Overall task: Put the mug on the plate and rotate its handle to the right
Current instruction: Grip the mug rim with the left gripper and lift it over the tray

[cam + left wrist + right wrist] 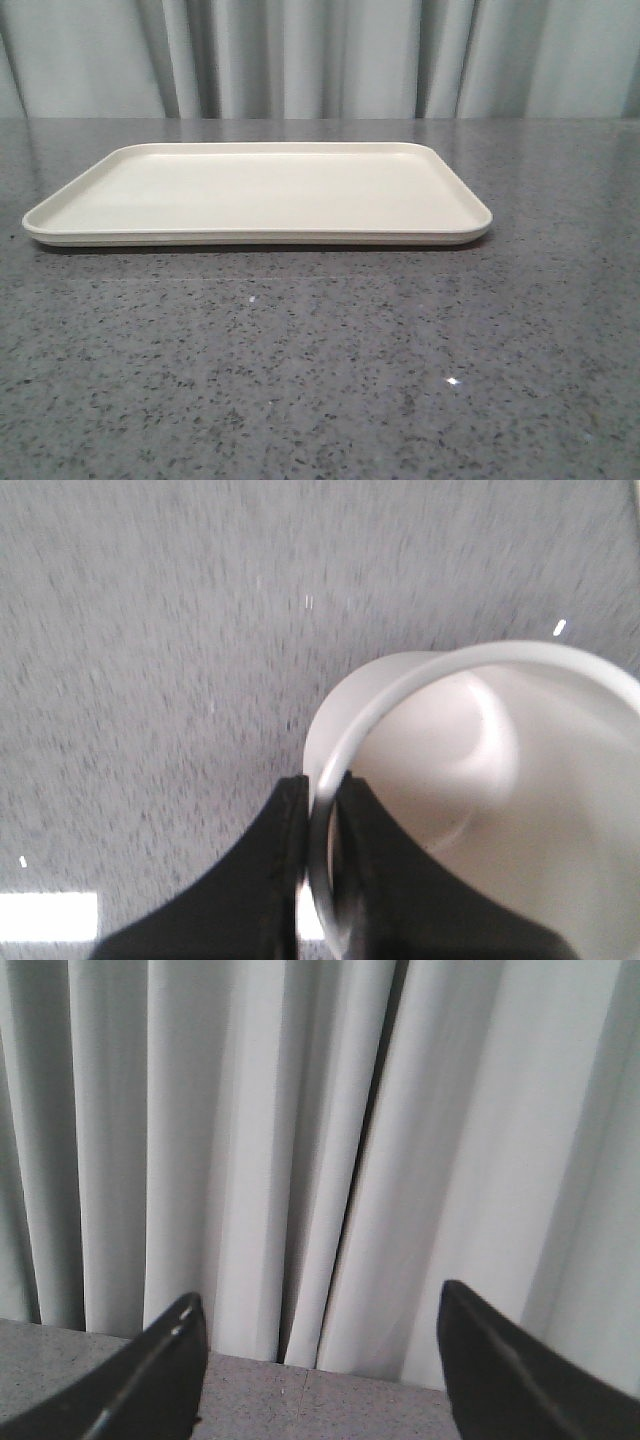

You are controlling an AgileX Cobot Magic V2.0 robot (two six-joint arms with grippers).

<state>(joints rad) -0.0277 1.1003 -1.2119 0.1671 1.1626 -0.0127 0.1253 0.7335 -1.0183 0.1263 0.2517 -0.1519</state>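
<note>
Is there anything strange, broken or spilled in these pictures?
Nothing stands out. The plate lies flat and bare on the table. The left gripper pinches the mug by its rim; the mug looks empty.

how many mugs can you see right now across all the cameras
1. The mug shows only in the left wrist view, its rim pinched by the left gripper. The front view shows only the plate; others may sit outside it.

Mug [500,770] cut off by frame edge, tabletop [150,680] blurred.
</note>
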